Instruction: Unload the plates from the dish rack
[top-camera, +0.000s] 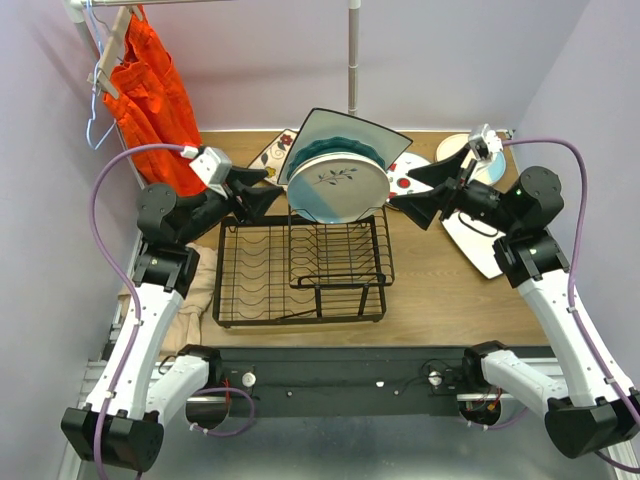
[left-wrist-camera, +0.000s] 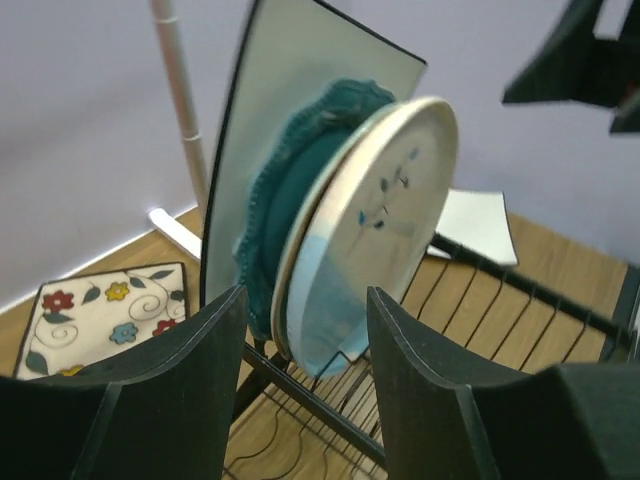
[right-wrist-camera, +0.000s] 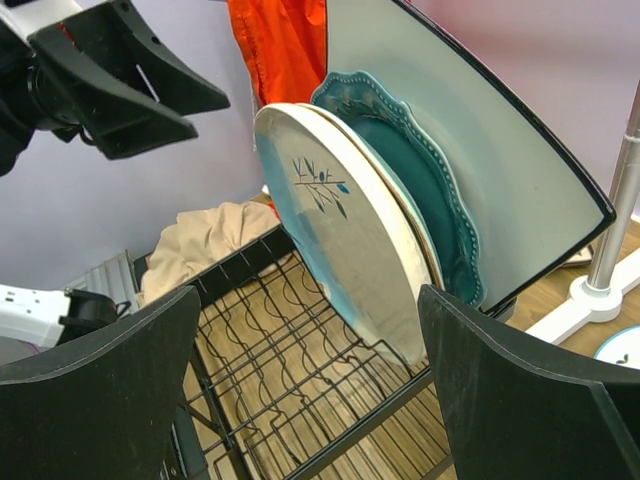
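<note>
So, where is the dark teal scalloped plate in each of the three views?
Top external: the teal plate is upper centre, its rim showing above the leaf-print plate.
Left wrist: teal plate at centre, just left of the leaf-print plate.
Right wrist: teal plate upper centre, behind the leaf-print plate.
Shared landmark: the large square plate standing right behind it.

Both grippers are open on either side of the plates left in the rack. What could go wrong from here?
1. The leaf-print plate, teal scalloped plate and big square plate lean together in the dish rack. Pulling one out may tip the others.
2. The left gripper and right gripper face each other across the stack and could clash if both go in.
</note>
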